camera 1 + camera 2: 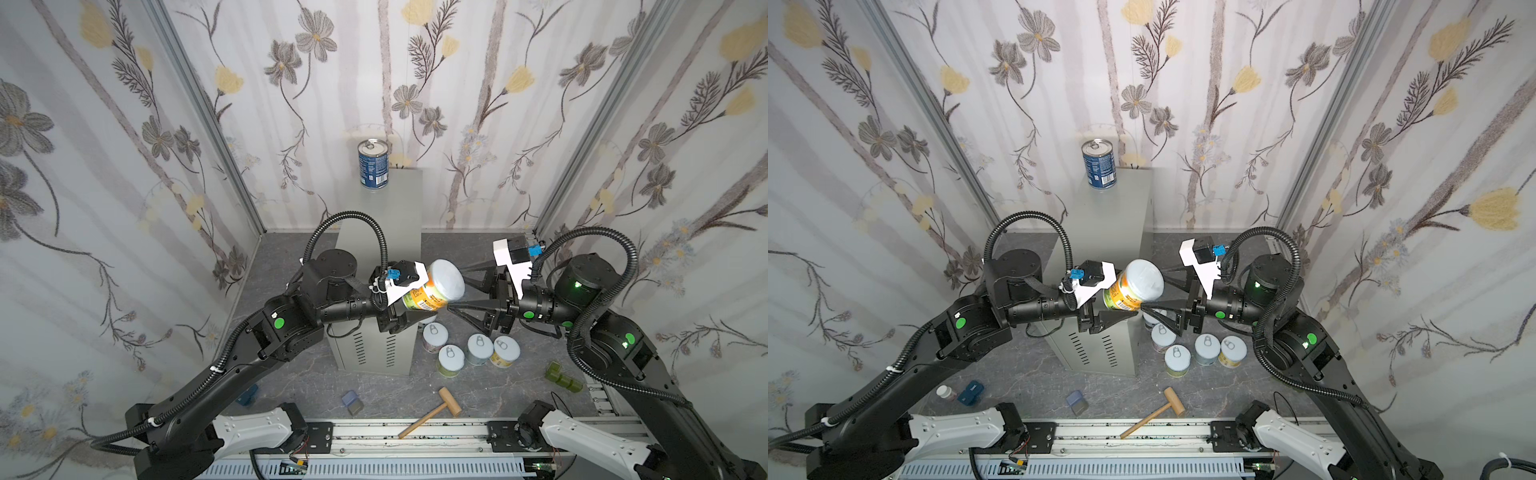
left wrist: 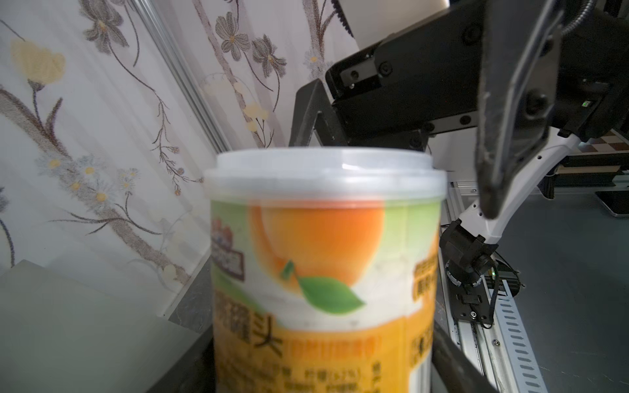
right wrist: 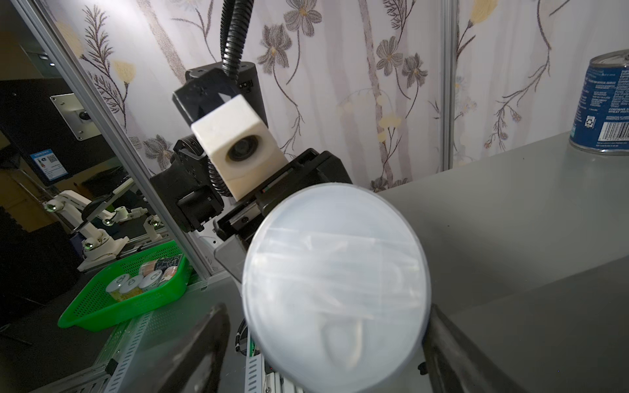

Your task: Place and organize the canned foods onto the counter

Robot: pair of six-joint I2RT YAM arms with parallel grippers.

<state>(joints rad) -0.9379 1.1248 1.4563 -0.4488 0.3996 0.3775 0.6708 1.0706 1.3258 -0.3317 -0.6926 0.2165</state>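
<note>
The left gripper [image 1: 417,305] is clamped on the orange-labelled can [image 1: 428,298], tilted in the air by the counter's [image 1: 386,216] near end; a blue can [image 1: 374,164] stands at its far end. The right gripper [image 1: 457,289] has its jaws spread around the lid [image 1: 448,279].

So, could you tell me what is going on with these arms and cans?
The left hand grips an orange-labelled, white-lidded can, tilted in mid-air at the near end of the tall light-grey metal counter. The right hand is open around its lid, not gripping. A taller blue metal-topped can stands at the counter's far end; several white-lidded cans wait on the dark marbled floor beside it.
</note>
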